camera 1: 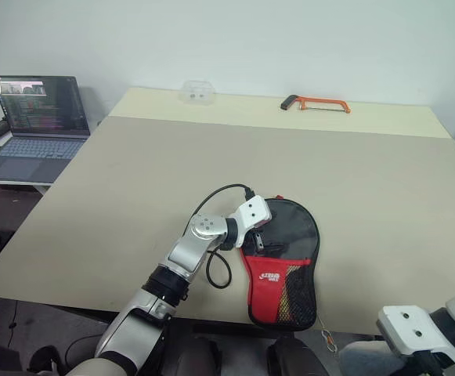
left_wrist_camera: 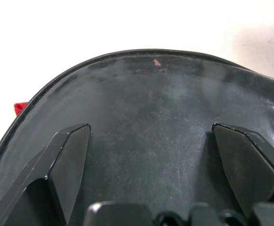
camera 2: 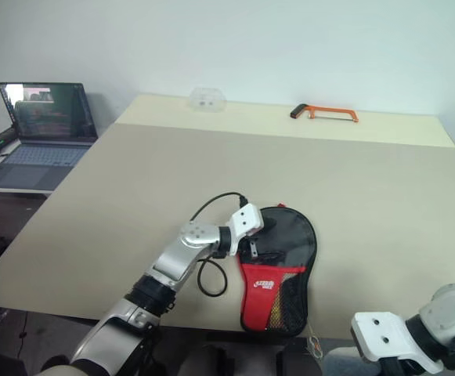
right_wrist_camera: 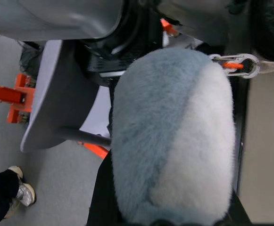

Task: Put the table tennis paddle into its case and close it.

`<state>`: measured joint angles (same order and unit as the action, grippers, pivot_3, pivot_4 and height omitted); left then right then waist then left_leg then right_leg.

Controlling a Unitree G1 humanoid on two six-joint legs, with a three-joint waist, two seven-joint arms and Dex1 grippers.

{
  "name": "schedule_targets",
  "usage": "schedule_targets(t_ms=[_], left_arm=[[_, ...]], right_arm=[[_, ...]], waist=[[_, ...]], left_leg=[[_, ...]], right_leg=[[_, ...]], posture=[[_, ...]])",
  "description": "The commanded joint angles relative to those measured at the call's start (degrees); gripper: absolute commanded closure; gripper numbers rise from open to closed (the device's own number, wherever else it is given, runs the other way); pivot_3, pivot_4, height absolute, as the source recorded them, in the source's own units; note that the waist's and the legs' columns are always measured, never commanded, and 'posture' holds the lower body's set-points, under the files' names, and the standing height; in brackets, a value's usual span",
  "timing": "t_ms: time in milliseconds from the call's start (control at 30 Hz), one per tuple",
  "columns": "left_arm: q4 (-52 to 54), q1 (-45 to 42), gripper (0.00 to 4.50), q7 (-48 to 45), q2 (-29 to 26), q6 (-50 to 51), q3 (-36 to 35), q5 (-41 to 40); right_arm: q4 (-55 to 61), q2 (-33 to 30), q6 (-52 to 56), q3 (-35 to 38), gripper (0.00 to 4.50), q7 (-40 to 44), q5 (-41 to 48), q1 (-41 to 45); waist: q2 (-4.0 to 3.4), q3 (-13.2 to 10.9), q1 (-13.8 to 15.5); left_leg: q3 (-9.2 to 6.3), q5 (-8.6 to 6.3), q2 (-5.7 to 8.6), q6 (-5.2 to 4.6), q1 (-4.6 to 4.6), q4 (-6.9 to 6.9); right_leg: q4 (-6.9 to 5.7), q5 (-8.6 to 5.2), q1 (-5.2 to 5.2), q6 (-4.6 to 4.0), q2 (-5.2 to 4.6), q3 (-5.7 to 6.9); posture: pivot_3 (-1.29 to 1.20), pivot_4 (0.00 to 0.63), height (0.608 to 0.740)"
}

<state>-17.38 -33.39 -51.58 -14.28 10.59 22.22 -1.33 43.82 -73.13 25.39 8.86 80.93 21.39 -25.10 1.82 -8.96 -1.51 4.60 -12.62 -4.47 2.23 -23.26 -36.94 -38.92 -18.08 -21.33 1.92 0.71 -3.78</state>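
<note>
The case (camera 1: 286, 258), a paddle-shaped black pouch with a red panel and a mesh pocket, lies flat near the table's front edge. My left gripper (camera 1: 260, 239) rests on its round black end, open, with both fingers (left_wrist_camera: 70, 155) spread wide over the glossy black surface. The table tennis paddle is hidden. A cord with a metal clip (camera 1: 327, 338) runs off the case's narrow end over the table edge. The grey plush charm (right_wrist_camera: 174, 141) hangs on that cord below the edge. My right gripper (camera 1: 412, 362) is shut on the charm, low at the front right.
An orange-framed hacksaw (camera 1: 315, 103) and a small clear plastic box (camera 1: 196, 91) lie at the far edge of the beige table (camera 1: 172, 164). An open laptop (camera 1: 35, 125) sits on a side desk to the left. A person's shoe (right_wrist_camera: 19, 193) is on the floor.
</note>
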Motion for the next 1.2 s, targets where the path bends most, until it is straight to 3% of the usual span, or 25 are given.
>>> schedule_targets(t_ms=[33,433,600,767,1067,1100,1200], left_arm=[[-1.88,1.09,0.00,0.61,-1.24,0.74,1.59,3.11],[-1.88,1.33,0.00,1.07,-1.58,0.85,1.43,3.30],[-1.99,1.15,0.00,1.37,-1.40,0.83,1.45,3.39],[-2.56,0.77,0.00,1.77,-1.13,0.52,1.50,3.58],[-2.53,0.90,0.00,2.07,-1.07,0.32,1.12,3.57],[-2.42,0.99,0.00,2.13,-1.14,0.34,1.04,3.55],[-1.81,1.42,0.00,2.30,-1.43,0.60,0.76,3.38]], right_arm=[[3.26,-0.72,-1.40,-2.47,3.96,1.10,0.37,0.37],[4.60,-0.90,-2.93,-12.12,3.96,-1.67,-4.69,1.58],[1.73,-1.52,-3.31,-9.62,3.96,-2.13,-5.23,3.22],[-6.68,-1.71,-2.50,-4.00,3.96,-2.20,-2.65,15.24],[-13.89,-0.69,-3.74,-9.99,3.97,-2.48,-6.84,24.55],[-14.19,-0.60,-4.22,-10.59,3.25,-2.42,-7.23,24.98],[-14.81,-0.96,-4.54,-12.03,2.43,-1.62,-7.91,25.72]], waist=[[0.01,0.02,0.00],[0.10,0.08,0.01],[0.12,0.09,-0.01],[0.19,0.06,-0.22],[0.17,0.07,-0.13],[0.18,0.07,-0.14],[0.18,0.08,-0.17]], left_leg=[[0.00,0.00,0.00,0.00,0.01,0.01],[0.01,0.00,-0.02,0.00,0.02,0.02],[0.02,0.00,-0.02,0.00,0.03,0.02],[0.12,0.00,-0.01,0.00,0.32,0.01],[0.16,0.00,-0.05,0.00,0.28,0.13],[0.18,0.00,-0.05,0.00,0.28,0.14],[0.17,0.00,-0.06,0.00,0.30,0.12]], right_leg=[[0.00,0.00,0.01,0.00,0.00,0.00],[0.00,-0.01,0.01,-0.02,0.00,-0.01],[-0.01,-0.01,0.01,-0.02,0.00,-0.02],[-0.02,0.00,0.22,-0.03,-0.01,-0.13],[-0.01,-0.05,0.16,-0.18,-0.01,-0.15],[-0.01,-0.05,0.15,-0.18,-0.01,-0.18],[-0.03,-0.04,0.15,-0.15,-0.01,-0.18]], posture=[[0.00,0.150,0.740],[0.00,0.150,0.740],[0.00,0.150,0.740],[0.00,0.150,0.740],[0.00,0.150,0.740],[0.00,0.150,0.740],[0.00,0.150,0.740]])
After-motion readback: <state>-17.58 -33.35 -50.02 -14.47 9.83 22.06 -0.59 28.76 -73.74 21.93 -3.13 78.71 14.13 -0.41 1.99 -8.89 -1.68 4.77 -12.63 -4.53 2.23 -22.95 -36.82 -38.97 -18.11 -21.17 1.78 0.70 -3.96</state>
